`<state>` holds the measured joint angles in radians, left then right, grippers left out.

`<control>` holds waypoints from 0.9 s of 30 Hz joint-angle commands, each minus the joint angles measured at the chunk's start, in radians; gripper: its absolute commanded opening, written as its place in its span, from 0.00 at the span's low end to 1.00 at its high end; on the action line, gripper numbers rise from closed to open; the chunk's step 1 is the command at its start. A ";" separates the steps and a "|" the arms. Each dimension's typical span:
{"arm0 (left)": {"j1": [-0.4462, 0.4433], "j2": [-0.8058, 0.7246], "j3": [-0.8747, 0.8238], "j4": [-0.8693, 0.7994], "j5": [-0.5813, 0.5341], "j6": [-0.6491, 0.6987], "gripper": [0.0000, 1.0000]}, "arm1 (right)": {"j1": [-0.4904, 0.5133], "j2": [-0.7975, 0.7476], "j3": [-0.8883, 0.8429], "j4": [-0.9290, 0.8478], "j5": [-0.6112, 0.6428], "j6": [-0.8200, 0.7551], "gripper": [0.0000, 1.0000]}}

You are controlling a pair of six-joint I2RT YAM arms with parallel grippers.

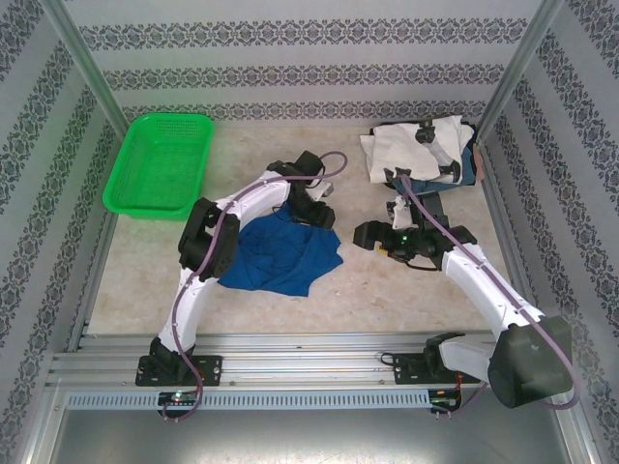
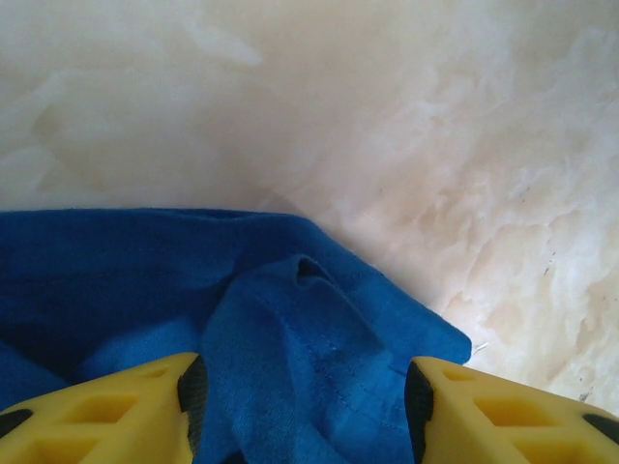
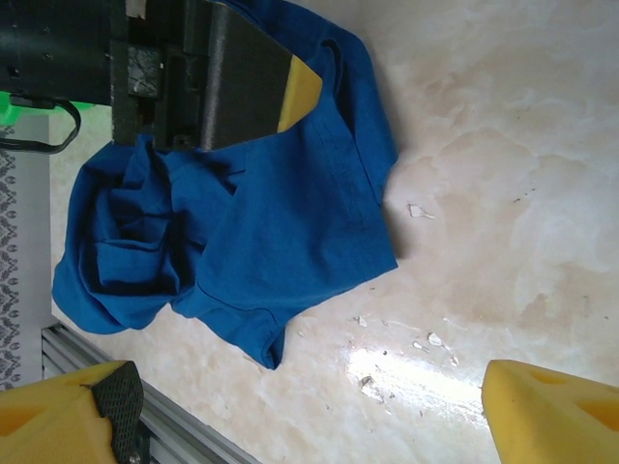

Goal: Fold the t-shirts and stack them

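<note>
Though crumpled, royal-blue t-shirt [image 1: 280,259], long axis roughly left-right across table [image 1: 406,304].

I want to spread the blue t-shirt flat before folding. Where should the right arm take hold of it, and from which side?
Probably its stitched edge, from the robot's right. There the blue t-shirt lies flat and thin, facing the open right fingers; elsewhere it is bunched, and the left fingers straddle a far fold.

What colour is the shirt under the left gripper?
Royal blue shirt, no print on the side showing; clearest in the right wrist view.
</note>
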<state>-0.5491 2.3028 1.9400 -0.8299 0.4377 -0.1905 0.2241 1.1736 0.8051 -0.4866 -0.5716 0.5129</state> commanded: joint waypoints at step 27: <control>-0.001 -0.446 0.402 -0.280 -0.358 -0.043 0.00 | 0.028 0.135 -0.015 0.107 -0.016 0.062 0.90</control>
<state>-0.5747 2.0094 2.2913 -1.0069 0.2066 -0.2062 0.2279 1.2476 0.7704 -0.4011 -0.5896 0.5564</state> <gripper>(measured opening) 0.057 0.905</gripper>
